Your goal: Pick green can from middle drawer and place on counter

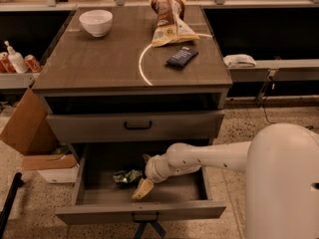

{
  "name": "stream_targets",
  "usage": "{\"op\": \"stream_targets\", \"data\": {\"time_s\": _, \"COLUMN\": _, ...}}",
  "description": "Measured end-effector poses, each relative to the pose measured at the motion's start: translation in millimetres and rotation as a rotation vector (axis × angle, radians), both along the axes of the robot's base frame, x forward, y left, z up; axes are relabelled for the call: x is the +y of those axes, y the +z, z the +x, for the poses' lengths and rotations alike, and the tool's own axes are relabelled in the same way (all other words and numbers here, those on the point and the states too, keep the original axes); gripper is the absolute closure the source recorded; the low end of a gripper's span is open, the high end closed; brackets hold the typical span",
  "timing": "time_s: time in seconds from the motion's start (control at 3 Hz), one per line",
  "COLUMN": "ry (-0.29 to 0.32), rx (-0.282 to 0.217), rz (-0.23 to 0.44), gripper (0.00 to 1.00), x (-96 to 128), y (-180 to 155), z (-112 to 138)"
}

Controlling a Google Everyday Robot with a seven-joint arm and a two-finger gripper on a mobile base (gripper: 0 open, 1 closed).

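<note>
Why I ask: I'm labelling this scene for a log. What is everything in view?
green can: one, shiny green, on the middle drawer's floor
middle drawer: one, grey-brown, pulled open
counter: one, grey-brown with a pale arc
bowl: one, white, counter's back left
snack bag: one, brown and yellow, counter's back
flat packet: one, dark, counter's right
upper drawer front: one, grey-brown, shut
red cans: two, left shelf
bottle: one, white, left shelf
cardboard box: one, brown, floor left
white object: one, right shelf
gripper: one, tan-tipped, in the drawer beside the can
arm: one, white
</note>
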State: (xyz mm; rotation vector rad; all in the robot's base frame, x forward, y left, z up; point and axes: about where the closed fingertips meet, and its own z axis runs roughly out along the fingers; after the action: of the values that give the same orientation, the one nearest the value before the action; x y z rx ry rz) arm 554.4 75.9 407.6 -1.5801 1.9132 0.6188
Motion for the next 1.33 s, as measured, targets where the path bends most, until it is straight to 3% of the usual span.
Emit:
{"op": "stream_targets", "data": {"time_s": 0.67, "ry": 0.134, "rx": -0.041, "rz": -0.034, "gripper": 0.00, "x": 31.2, "y": -6.7, "z": 9.4}}
{"op": "stream_targets", "data": {"time_s": 1.33, "ry": 0.196, "rx": -0.027, "rz": -0.073, "gripper": 0.02, "x": 48.0, "y": -23.6, "z": 3.6}}
